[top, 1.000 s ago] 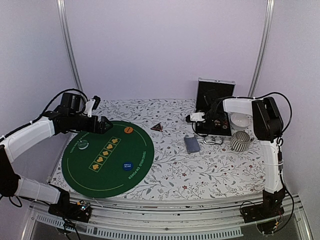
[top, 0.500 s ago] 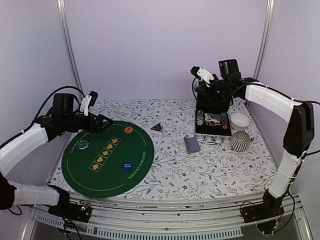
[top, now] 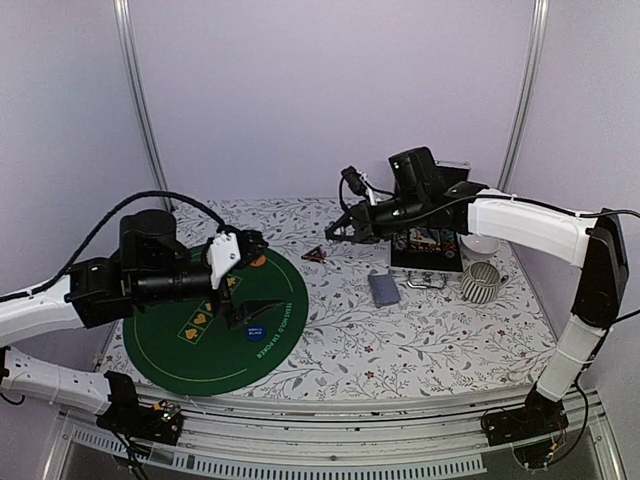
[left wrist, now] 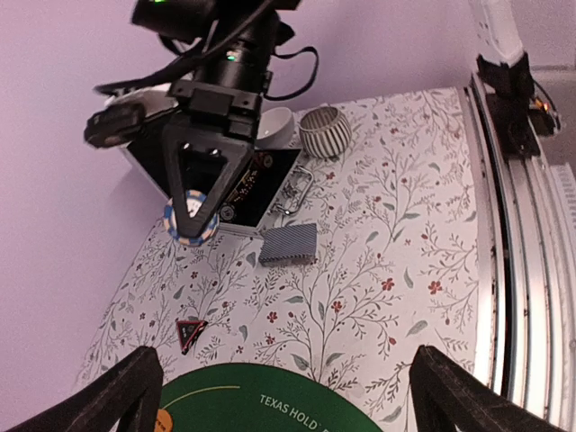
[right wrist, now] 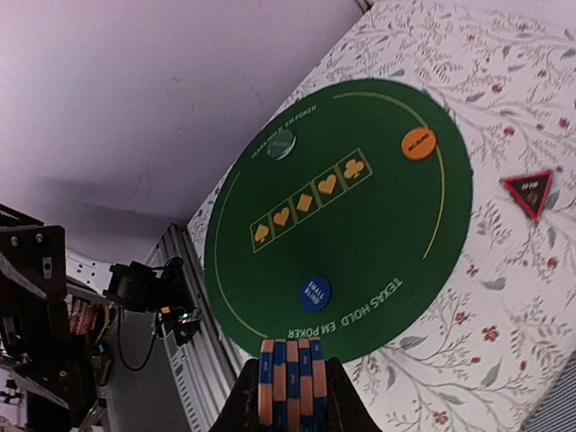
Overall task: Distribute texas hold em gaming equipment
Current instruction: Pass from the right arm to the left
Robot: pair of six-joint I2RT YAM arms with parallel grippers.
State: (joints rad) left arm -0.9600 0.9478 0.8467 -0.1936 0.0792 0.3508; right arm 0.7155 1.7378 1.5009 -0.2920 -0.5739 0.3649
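Right gripper [top: 336, 231] closed on a short stack of poker chips [right wrist: 288, 389] (cut off at the bottom of its wrist view), aloft off the green mat [top: 180, 352]'s far right edge, near the triangular marker [top: 315, 253]. Left gripper [top: 255, 276] hangs over the mat, jaws spread wide, holding nothing. Blue disc [top: 255, 331] and orange disc [top: 257, 259] lie on the mat, the orange crowded by that gripper's upper finger; card deck [top: 383, 288] lies right of the mat, the case [left wrist: 261, 184] beyond largely masked by the right arm.

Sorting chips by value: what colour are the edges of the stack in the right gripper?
The poker chip stack is striped blue and orange; right wrist view.
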